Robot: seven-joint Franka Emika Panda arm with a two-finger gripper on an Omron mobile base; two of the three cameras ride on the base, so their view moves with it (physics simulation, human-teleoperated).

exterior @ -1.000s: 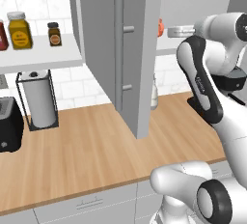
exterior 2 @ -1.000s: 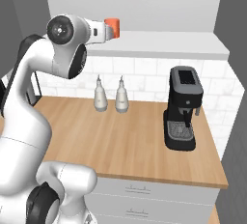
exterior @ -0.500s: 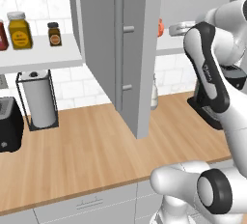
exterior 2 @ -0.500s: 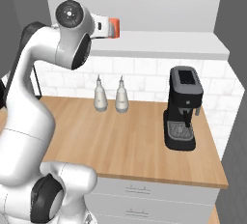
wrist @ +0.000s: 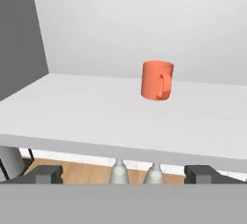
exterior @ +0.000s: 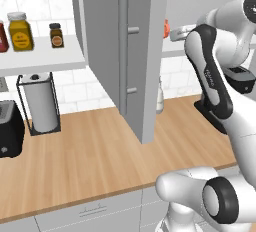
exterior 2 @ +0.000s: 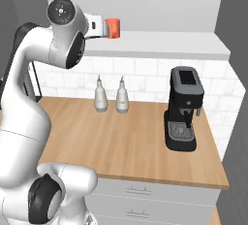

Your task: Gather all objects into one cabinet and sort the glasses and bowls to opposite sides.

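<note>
Arm raised to shelf (wrist: 96,117) height, end effector (wrist: 125,174) level, fingers spread, facing the orange mug (wrist: 157,80)

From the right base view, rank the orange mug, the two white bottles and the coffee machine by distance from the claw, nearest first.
1. Orange mug: on the white shelf, just ahead of the claw.
2. Two white bottles: on the counter below, against the tiled wall; too close to rank apart.
3. Coffee machine: far right of the counter.

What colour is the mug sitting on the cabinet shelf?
The mug is orange-red, seen most clearly in the hand view, handle facing the camera.
</note>
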